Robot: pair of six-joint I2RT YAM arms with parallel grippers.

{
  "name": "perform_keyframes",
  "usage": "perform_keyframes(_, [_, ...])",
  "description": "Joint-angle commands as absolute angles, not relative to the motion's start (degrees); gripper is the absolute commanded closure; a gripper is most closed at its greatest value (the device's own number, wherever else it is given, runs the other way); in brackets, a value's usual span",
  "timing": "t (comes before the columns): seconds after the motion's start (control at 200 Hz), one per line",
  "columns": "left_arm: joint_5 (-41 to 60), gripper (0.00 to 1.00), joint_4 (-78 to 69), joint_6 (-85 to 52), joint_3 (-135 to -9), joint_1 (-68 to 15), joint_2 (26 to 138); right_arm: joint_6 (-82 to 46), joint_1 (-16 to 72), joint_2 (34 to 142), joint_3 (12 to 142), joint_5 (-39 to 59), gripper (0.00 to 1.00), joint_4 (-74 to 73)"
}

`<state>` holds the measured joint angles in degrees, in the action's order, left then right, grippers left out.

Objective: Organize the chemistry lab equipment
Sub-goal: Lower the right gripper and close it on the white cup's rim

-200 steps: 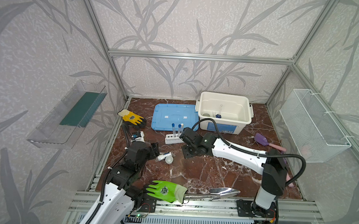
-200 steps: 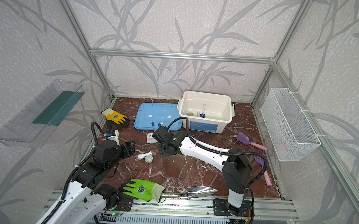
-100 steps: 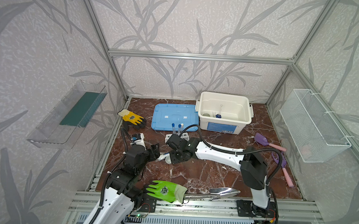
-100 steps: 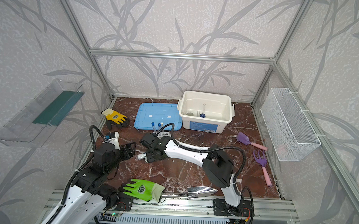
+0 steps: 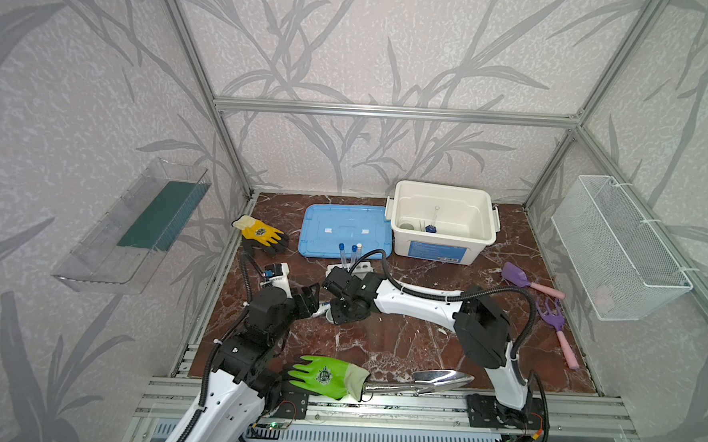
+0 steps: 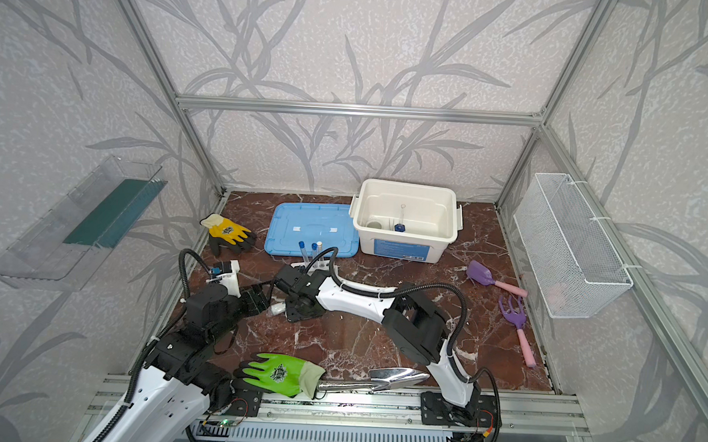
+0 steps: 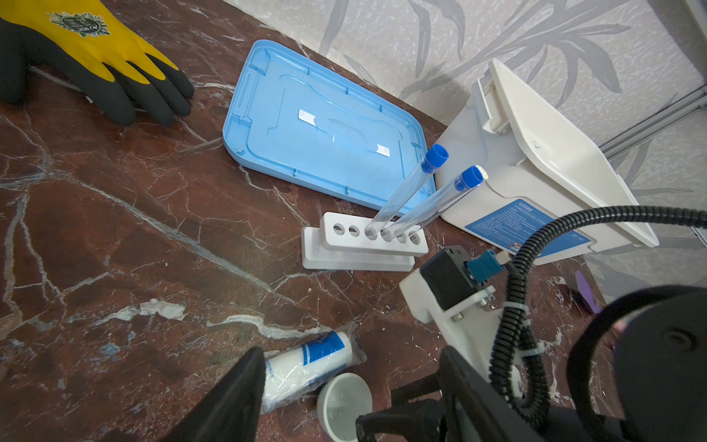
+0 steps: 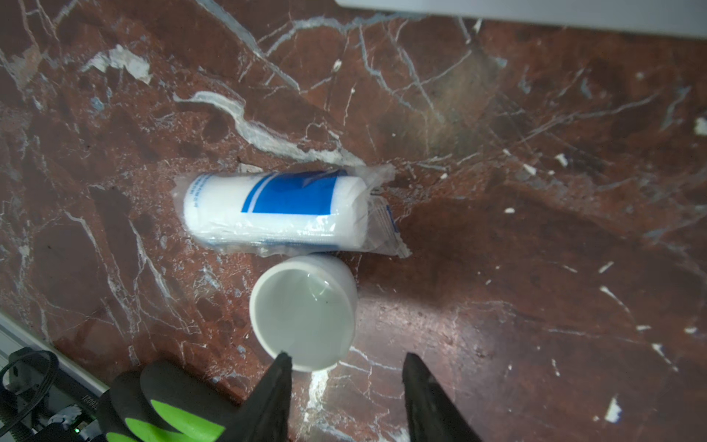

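Two grippers, both jaws apart, crowd one spot: the right gripper [image 8: 347, 356] hangs over an upright small white cup [image 8: 304, 313], a fingertip [image 8: 283, 369] at its rim, apparently lining up a pinch; the left gripper [image 7: 350, 358] hangs higher, near the plastic-wrapped white-and-blue cylinder [image 7: 310, 361] lying against that cup.

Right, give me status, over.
Left claw open, by the wrapped roll. Right claw open over small white cup, one finger at its rim, no grip. Roll lies right against cup, crowding the pick.
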<state>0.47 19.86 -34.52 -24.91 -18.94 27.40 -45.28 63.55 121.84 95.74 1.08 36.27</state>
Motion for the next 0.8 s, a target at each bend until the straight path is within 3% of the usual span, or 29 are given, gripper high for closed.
perform_keyframes(0.0, [1.0, 0.29, 18.3, -34.7, -24.3, -18.7, 26.9, -45.5, 63.8, 122.8, 98.1, 1.7, 0.53, 36.8])
perform_keyframes(0.58, [1.5, 0.3, 17.5, -34.5, -24.3, -18.6, 28.1, -45.5, 63.8, 126.0, 99.5, 1.8, 0.6, 37.3])
perform_keyframes(0.795, [1.7, 0.3, 17.5, -34.5, -24.2, -18.6, 28.0, -45.5, 63.8, 126.9, 99.4, 2.2, 0.69, 36.9])
